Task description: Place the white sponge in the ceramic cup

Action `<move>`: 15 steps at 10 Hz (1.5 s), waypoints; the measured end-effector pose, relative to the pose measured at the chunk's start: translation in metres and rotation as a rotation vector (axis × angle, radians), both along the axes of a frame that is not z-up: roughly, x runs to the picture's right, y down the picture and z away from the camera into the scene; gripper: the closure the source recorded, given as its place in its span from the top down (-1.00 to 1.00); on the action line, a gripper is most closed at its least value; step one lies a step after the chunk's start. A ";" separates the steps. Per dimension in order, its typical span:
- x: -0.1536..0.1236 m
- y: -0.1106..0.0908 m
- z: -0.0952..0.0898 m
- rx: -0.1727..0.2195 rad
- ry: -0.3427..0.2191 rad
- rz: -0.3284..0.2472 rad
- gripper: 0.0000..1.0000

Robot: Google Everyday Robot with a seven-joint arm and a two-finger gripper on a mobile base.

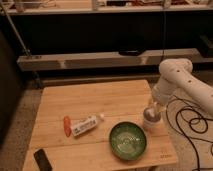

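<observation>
A pale ceramic cup (151, 121) stands upright near the right edge of the wooden table (85, 100), just right of the green bowl. My gripper (152, 107) hangs straight down from the white arm (180, 82), directly over the cup's mouth and very close to it. A whitish shape at the cup's mouth (150, 114) may be the white sponge. I cannot tell whether it is held or lying in the cup.
A green bowl (128, 140) sits at the front right. A white tube (86, 125) and an orange carrot (67, 126) lie left of it. A black object (43, 160) lies at the front left corner. Black cables (192, 125) loop on the floor to the right.
</observation>
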State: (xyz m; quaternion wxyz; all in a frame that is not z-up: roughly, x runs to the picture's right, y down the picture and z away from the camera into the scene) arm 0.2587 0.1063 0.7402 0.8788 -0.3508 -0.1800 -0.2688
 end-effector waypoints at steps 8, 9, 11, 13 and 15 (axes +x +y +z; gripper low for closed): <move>-0.011 -0.005 0.002 0.007 -0.012 -0.017 0.32; -0.013 -0.005 0.003 0.007 -0.015 -0.022 0.33; -0.015 -0.006 0.002 0.008 -0.017 -0.026 0.33; -0.017 -0.006 0.003 0.008 -0.018 -0.032 0.33; -0.022 -0.008 0.003 0.009 -0.024 -0.040 0.33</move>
